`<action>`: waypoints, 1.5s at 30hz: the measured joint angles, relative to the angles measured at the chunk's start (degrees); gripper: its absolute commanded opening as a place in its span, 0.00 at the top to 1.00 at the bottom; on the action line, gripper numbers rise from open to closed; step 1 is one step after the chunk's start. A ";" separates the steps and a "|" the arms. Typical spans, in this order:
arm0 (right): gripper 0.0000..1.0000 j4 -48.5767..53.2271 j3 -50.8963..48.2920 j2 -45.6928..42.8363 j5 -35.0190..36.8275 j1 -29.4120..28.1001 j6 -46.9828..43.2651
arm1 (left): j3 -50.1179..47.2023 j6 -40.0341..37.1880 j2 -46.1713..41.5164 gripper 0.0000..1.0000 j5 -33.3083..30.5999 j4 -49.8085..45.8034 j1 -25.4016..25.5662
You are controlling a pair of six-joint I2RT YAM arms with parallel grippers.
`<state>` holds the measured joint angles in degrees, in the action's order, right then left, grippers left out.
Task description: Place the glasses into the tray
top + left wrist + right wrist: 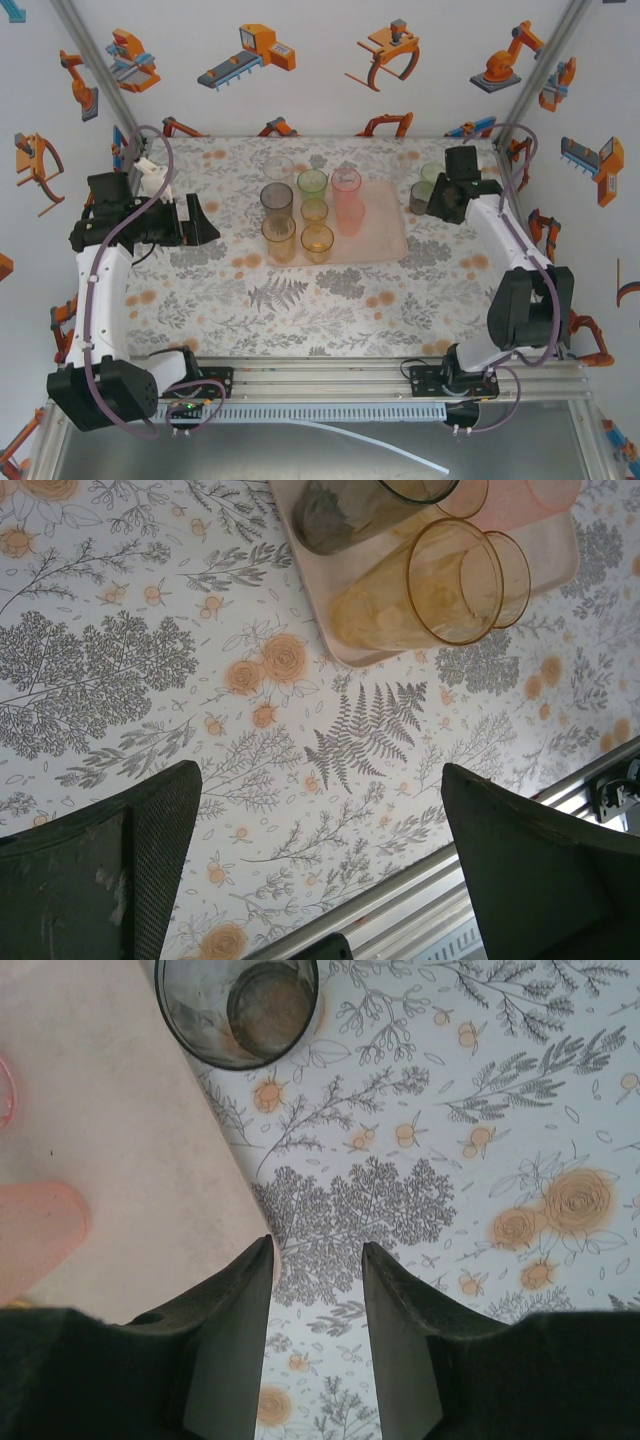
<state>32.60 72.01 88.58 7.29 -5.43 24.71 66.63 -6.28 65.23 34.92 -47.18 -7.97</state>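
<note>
Top external: most glasses (pixel 314 212) on tray (pixel 388 246); grey glass (pixel 421 197) on desk (pixel 300 300) just R of it. Left end effector (pixel 320 772) wide apart, empty. Right end effector (pixel 318 1252) fingers apart, empty, at tray edge.

White walls (pixel 320 70) printed with orange robot cartoons surround a tabletop (pixel 300 305) patterned with grey ferns and orange roses.

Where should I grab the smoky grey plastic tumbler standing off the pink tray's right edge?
Probably its rim, from straight above, pinching the wall on the side away from the pale pink rectangular tray. The smoky grey plastic tumbler stands upright, mouth open, with the tray close alongside.
</note>
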 measured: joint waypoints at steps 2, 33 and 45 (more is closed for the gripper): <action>0.58 -1.20 0.83 1.31 0.00 0.07 0.00 | 0.00 0.00 0.17 0.03 -0.11 0.00 0.00; 0.58 -7.26 13.05 17.64 -3.63 3.50 -1.92 | 0.00 -0.02 0.87 0.03 -0.39 0.00 -3.65; 0.59 -7.17 15.26 21.46 -3.89 4.61 -2.86 | 0.00 0.00 1.79 0.03 -0.37 0.02 -3.69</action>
<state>25.43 87.26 110.04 3.40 -0.82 21.85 66.63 -6.28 67.02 34.54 -47.16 -11.66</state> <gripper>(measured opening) 0.415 0.972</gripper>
